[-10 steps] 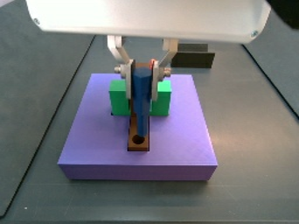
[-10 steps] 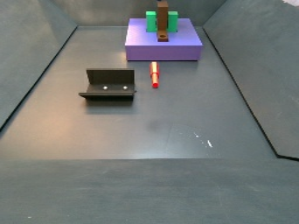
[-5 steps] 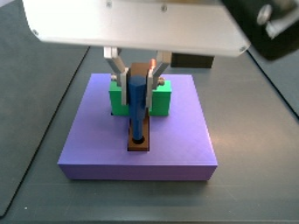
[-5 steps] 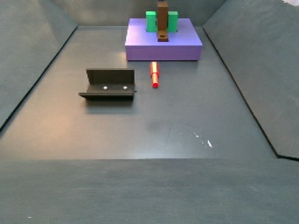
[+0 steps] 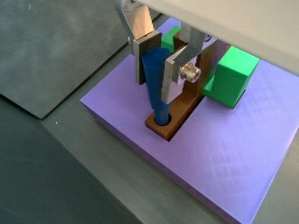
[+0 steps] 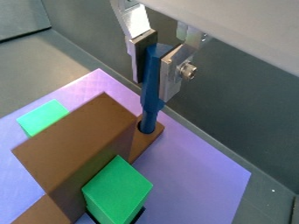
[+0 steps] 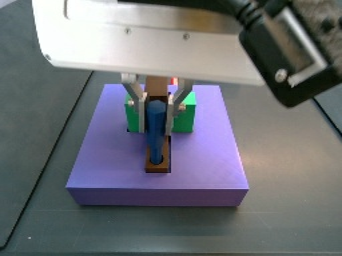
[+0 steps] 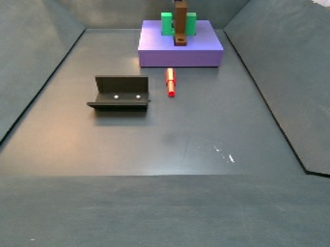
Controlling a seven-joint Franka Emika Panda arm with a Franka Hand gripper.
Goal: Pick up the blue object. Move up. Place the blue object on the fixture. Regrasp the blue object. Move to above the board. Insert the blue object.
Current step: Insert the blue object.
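Covering most of the scene, the grey floor point(image 8: 168, 135) carries the board point(image 7: 201, 165), a lavender-purple slab that sits at the far end in a side view point(image 8: 204, 53) and fills the ground under the camera in both wrist views point(image 5: 233, 166) point(image 6: 205, 188). On the board lie two green blocks point(image 5: 232, 74) point(image 6: 117, 188) with a long brown bar point(image 6: 76, 153) running between them, and the bar's near end holds a round hole point(image 5: 162, 120). That hole is the only receptacle with something in it: the lower tip of the blue object point(image 5: 156, 83) stands inside it, the peg upright and slightly tilted, its base ringed by the brown rim in a wrist view point(image 6: 149, 87). The gripper point(image 5: 162, 59) is above the bar's end over the board, its silver fingers point(image 5: 183, 72) clenched on the upper part of the blue object, one plate on each side; a side view point(image 7: 156, 130) shows the same peg hanging from the fingers down to the bar. Well apart from the board, to one side on the open floor, the fixture point(image 8: 119, 95) stands with nothing resting in it. Between the fixture and the board's near edge lies a red peg point(image 8: 171, 84), flat on the floor and touching neither.
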